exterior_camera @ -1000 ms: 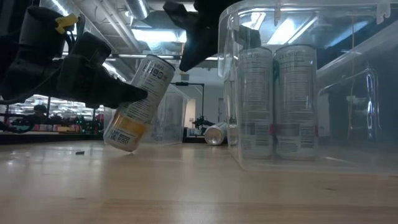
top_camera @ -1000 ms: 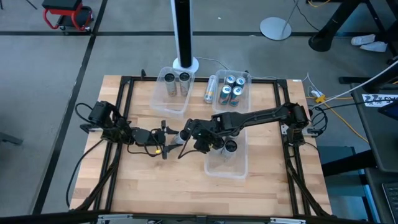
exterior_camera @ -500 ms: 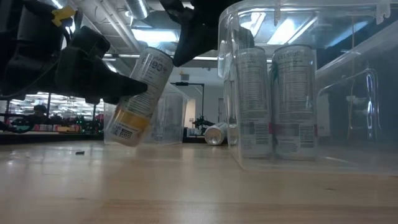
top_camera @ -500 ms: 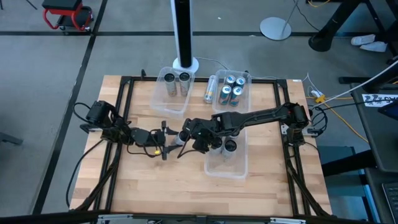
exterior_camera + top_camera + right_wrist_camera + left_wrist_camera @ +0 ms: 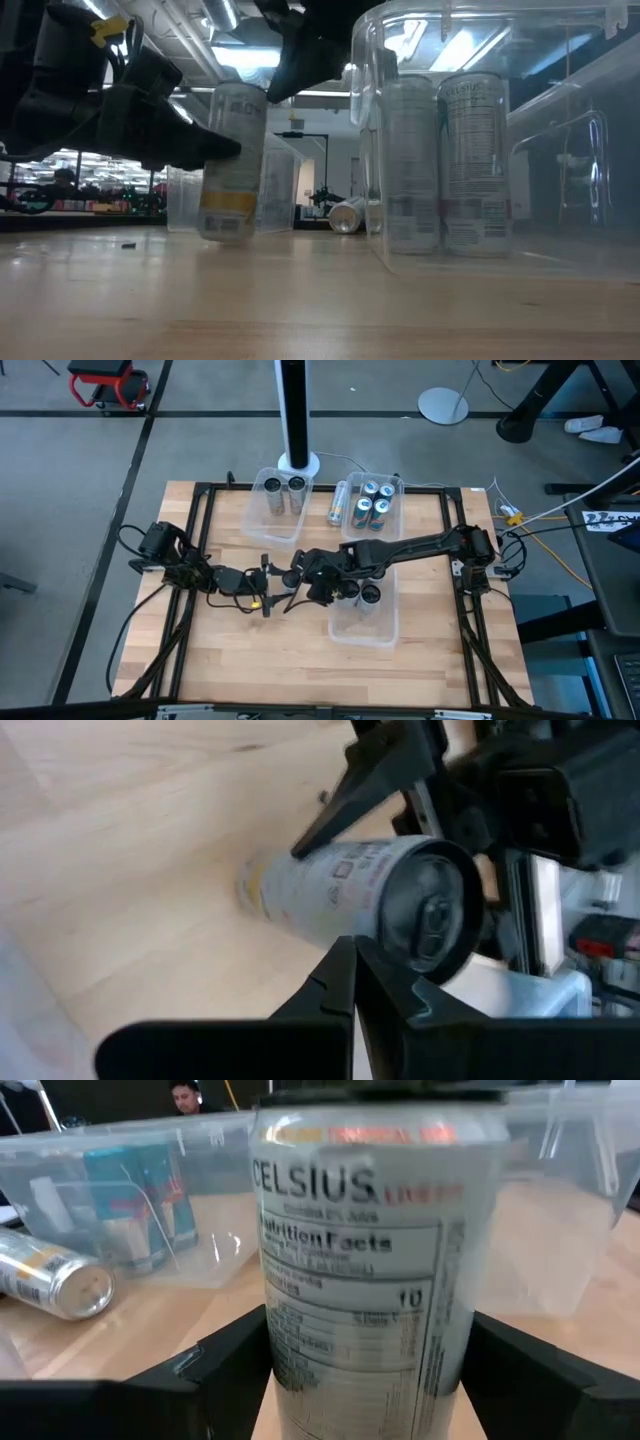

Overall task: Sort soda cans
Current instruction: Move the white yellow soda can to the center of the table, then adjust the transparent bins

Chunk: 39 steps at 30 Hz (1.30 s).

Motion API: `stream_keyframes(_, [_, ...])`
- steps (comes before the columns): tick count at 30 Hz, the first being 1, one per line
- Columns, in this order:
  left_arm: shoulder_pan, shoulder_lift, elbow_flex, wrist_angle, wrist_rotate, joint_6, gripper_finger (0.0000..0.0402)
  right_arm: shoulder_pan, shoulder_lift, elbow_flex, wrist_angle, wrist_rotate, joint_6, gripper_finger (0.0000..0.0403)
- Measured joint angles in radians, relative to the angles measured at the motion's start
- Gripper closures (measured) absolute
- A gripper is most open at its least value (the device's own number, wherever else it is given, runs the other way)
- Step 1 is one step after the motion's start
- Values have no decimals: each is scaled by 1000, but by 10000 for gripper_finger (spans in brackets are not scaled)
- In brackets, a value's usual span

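Low view shows the can (image 5: 232, 165) standing upright on the table (image 5: 300, 300), just outside the near clear bin (image 5: 500, 150) that already holds two similar cans. From above it sits near the table's centre, at about nine o'clock from that bin. It is a slim aluminium cylinder with a smooth printed wall: stiff enough along its height, but thin-skinned and, I judge, easy to dent if squeezed hard, and slick enough to slip through loose pads. Whether it is full or empty cannot be told. The best hold looks to be across the mid-body, where the sides run straight, not the tapered shoulder.

The left gripper (image 5: 365, 1370) straddles it there, fingers spread on either side of the label; they seem close against the wall, though a firm pinch is not certain. The right gripper (image 5: 355, 970) hovers at the can's top rim with its fingers pressed together, holding nothing.

Farther off, at twelve o'clock, two more bins hold cans, and one can (image 5: 338, 503) lies on its side between them.
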Motion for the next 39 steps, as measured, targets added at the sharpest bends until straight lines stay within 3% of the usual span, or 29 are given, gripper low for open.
stream_keyframes(16, [0,0,0,-31,2,-70,119,0,2,0,26,1,-11,394])
stream_keyframes(29, [0,-1,-18,-15,0,-93,58,2,-1,7,6,4,-5,394])
stream_keyframes(39, [-2,-141,-102,-92,9,-141,57,2,2,114,-97,30,-2,394])
